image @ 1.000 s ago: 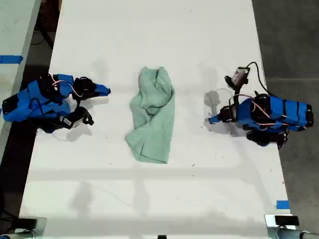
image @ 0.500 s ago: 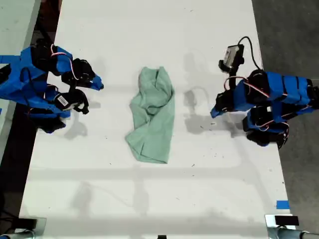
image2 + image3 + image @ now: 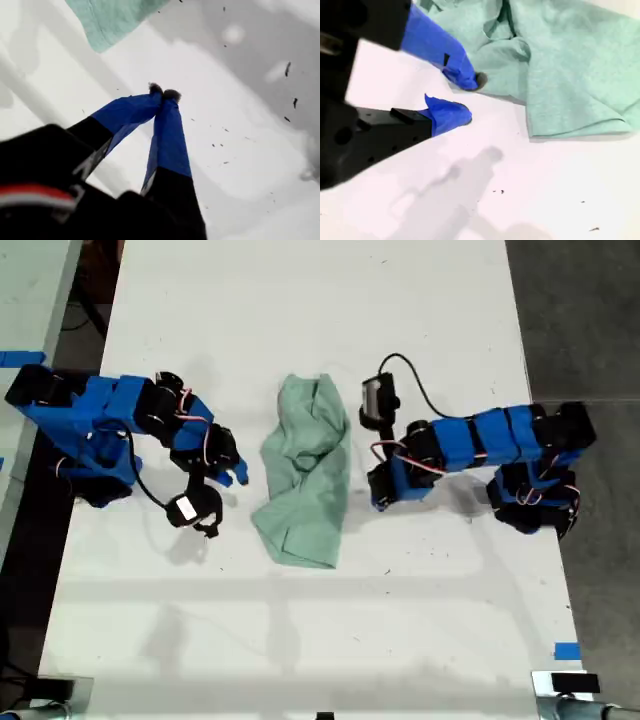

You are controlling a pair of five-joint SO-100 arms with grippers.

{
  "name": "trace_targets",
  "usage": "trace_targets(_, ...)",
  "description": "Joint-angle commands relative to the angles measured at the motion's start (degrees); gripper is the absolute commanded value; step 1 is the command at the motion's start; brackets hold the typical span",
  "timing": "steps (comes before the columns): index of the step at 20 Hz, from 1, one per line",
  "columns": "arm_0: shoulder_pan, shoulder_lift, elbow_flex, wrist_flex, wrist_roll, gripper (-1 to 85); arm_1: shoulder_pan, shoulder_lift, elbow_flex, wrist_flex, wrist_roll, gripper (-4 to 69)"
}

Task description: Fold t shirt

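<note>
Wrinkled, soft mint t shirt (image 3: 305, 470), bunched lengthwise.

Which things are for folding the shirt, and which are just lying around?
For the job: the t shirt, my first gripper, my second gripper.
Just lying about: the blue tape scrap at the exterior view's lower right, the dark specks on the table.

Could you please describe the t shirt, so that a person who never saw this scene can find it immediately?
Look at the long white table in the exterior view; two blue arms reach in from that view's left and right. The t shirt lies on the table between them, near the middle. It is the only soft thing here: a pale mint-green, wrinkled, bundled cloth, while everything beside it is hard blue and black machinery.
</note>
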Motion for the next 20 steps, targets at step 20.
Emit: trace_targets(20, 11.6, -45.7, -28.7, -23.4, 4.8, -0.3, -7.5, -33.2, -19.4, -20.7, -2.5, 0.2)
